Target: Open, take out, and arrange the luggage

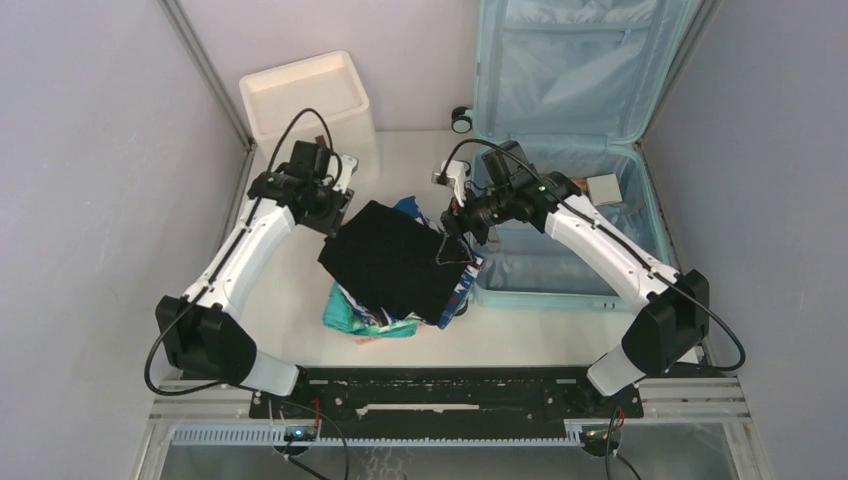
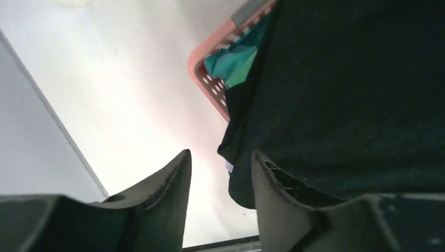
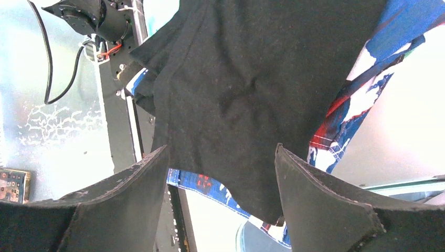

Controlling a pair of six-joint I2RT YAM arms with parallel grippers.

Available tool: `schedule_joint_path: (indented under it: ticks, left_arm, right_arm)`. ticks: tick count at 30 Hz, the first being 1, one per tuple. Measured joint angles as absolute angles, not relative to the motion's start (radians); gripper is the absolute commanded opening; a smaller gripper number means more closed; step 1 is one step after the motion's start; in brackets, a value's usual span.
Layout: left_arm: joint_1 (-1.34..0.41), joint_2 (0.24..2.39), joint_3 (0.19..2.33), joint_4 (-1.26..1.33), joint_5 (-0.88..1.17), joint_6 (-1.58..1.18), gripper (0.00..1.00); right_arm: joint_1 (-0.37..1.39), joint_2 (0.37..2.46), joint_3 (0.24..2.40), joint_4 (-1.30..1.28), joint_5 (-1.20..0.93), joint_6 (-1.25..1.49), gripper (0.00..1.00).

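The luggage (image 1: 545, 292) lies open at the right with its lid (image 1: 580, 70) leaning on the back wall, showing light blue lining. A black garment (image 1: 400, 260) is draped over a pile of clothes left of it. My left gripper (image 1: 335, 215) sits at the garment's upper left edge. In the left wrist view it (image 2: 221, 153) is open, the black garment (image 2: 357, 94) lies beside its right finger, and table and the garment's edge show between the fingers. My right gripper (image 1: 458, 235) hovers at the garment's right edge. Seen from the right wrist, it (image 3: 221, 147) is open wide above the black garment (image 3: 252, 89).
A pink basket (image 2: 207, 84) holds teal cloth (image 1: 350, 310) and a blue, red and white patterned cloth (image 3: 362, 100) under the garment. A white box (image 1: 305, 95) stands at the back left. A small grey box (image 1: 605, 188) sits inside the luggage. Grey walls close both sides.
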State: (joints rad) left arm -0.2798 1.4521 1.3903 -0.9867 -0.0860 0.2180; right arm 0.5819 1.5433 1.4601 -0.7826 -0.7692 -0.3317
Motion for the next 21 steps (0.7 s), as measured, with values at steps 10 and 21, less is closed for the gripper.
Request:
schedule_joint_path:
  ticks: [10,21]
  left_arm:
    - [-0.105,1.131,1.282,-0.620,0.012,-0.131,1.00]
    - [0.066,1.304,1.148,-0.147,0.237,-0.388,0.80]
  right_arm:
    - [0.456,1.484,1.462,-0.833,-0.823,-0.393,0.81]
    - [0.307,1.478,1.462,-0.831,-0.895,-0.398,0.81]
